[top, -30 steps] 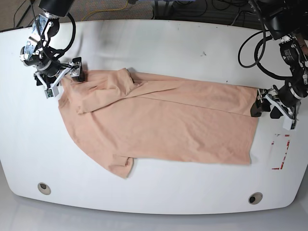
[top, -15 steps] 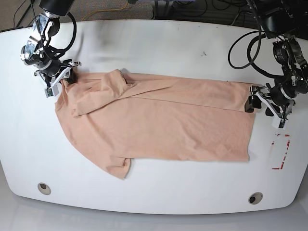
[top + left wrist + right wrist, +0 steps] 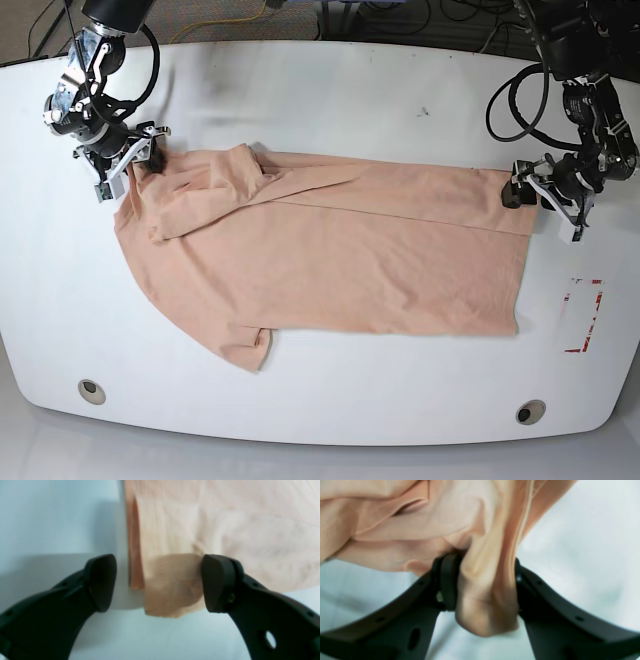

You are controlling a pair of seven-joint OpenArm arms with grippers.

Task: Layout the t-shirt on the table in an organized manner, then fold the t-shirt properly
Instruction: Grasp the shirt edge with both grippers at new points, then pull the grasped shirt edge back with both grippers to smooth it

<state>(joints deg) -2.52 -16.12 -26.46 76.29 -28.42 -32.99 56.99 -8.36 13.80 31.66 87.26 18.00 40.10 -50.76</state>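
Observation:
The peach t-shirt (image 3: 330, 250) lies spread across the white table (image 3: 330, 90), its body fairly flat and the fabric near its left end folded over itself. At the shirt's upper left end, my right gripper (image 3: 140, 160) is shut on a bunched wad of the t-shirt (image 3: 485, 600), which fills the gap between the jaws of my right gripper (image 3: 485, 580). My left gripper (image 3: 525, 192) sits at the shirt's upper right corner. In the left wrist view that gripper (image 3: 158, 582) stands open, with the corner of the t-shirt (image 3: 172, 592) lying flat between its fingers (image 3: 101, 580), ungripped.
A red-marked rectangle (image 3: 582, 315) lies right of the shirt's hem. Two grommet holes (image 3: 92, 391) (image 3: 531, 411) sit near the front edge. Cables trail along the table's back edge (image 3: 420, 30).
My right gripper has shut on the shirt's upper left end and drawn the cloth slightly left. My left gripper, still open, has moved down and left onto the upper right corner.

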